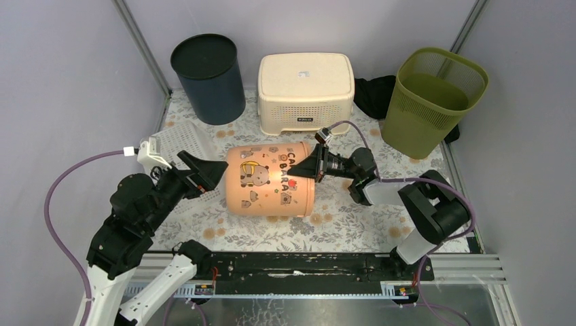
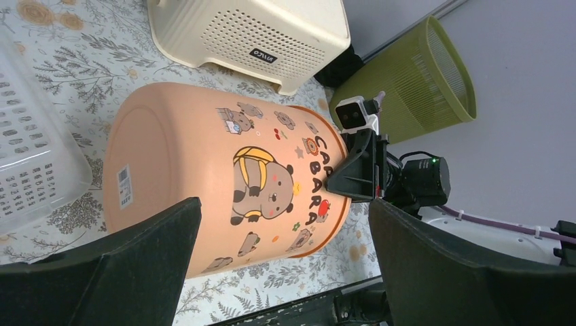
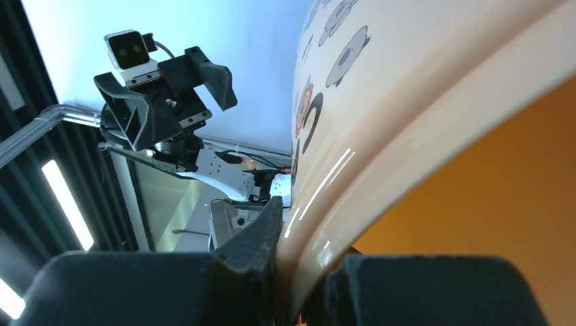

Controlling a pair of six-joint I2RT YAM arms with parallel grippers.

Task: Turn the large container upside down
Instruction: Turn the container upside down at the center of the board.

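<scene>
Peach container [image 1: 268,182] sideways, right pincer [image 1: 300,171] clamping rim [image 1: 314,193], left pincer [image 1: 216,178] spread

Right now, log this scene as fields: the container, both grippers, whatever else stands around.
container: peach bin, lying on its side, opening toward the right arm
right gripper: shut on the bin's rim
left gripper: open, beside the bin's base
back row: navy bin, cream crate, green basket
left: white basket
</scene>
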